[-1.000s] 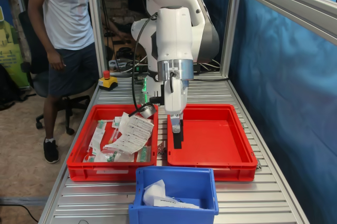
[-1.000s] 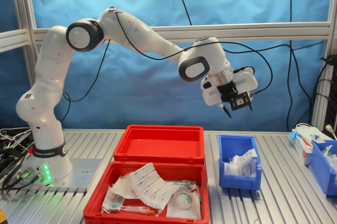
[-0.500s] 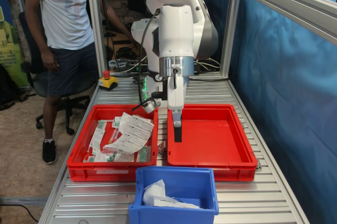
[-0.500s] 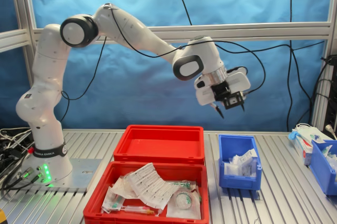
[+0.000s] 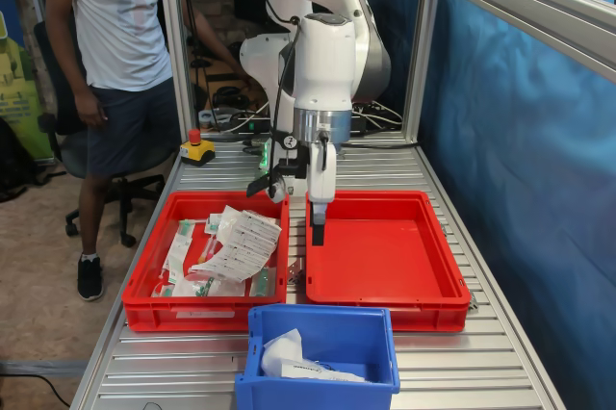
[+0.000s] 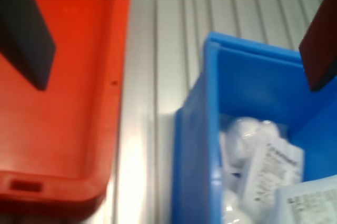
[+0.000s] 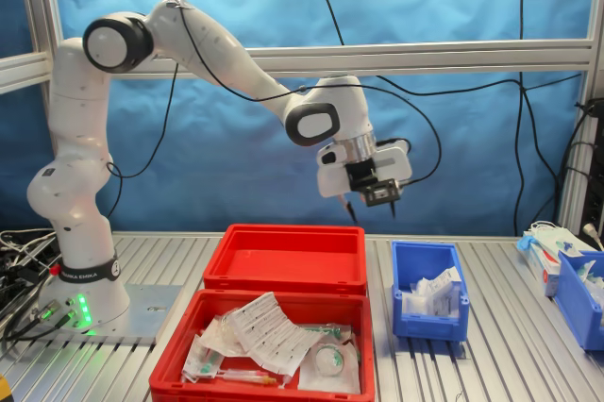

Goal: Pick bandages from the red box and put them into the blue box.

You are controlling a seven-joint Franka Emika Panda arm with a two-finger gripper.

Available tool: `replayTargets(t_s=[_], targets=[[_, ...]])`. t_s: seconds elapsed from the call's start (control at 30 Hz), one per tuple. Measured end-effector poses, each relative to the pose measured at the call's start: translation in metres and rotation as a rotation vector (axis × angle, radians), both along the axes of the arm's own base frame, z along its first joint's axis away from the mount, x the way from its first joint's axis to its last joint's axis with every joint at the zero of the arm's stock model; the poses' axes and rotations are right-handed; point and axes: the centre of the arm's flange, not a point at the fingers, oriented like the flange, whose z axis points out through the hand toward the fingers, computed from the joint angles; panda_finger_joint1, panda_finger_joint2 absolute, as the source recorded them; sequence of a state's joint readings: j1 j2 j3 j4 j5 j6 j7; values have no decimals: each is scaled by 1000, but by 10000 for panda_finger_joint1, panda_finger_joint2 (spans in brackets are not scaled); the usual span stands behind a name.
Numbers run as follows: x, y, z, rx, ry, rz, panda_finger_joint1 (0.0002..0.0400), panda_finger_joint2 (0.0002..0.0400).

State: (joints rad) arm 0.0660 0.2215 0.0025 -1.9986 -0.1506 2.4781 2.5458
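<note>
One white arm (image 7: 217,43) reaches out over a ribbed metal worktop (image 5: 462,362), from its base at one end. Two red trays lie side by side across the middle. The red box (image 5: 385,256), on the side by the blue curtain, looks bare in both exterior views. The other tray (image 5: 144,304), with a pale label on its front wall, is full of mixed packets. The blue box (image 5: 318,396) stands at the worktop's end away from the base. The gripper (image 7: 370,209) hangs high in the air, over the red box's end nearest the blue box. Its fingers (image 6: 26,29) are spread wide in the wrist view, with nothing between them. The bandages (image 5: 289,357), white sealed packets, lie inside the blue box. This looks like the return after a drop, and since no packet shows in the red box, the task may be nearly or fully done. Any further pick would call for finding a packet, lowering over it and closing on it. Compared with a second ago, the gripper has drawn back from above the blue box toward the base. The trays, blue box and packets have not shifted.
</note>
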Motion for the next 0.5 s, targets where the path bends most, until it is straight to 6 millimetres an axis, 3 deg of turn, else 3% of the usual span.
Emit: replayTargets(t_s=[0.2, 0.5], targets=[[-20, -6, 7, -19, 84, -10, 400, 400], [-47, -18, 44, -37, 121, -37, 400, 400]])
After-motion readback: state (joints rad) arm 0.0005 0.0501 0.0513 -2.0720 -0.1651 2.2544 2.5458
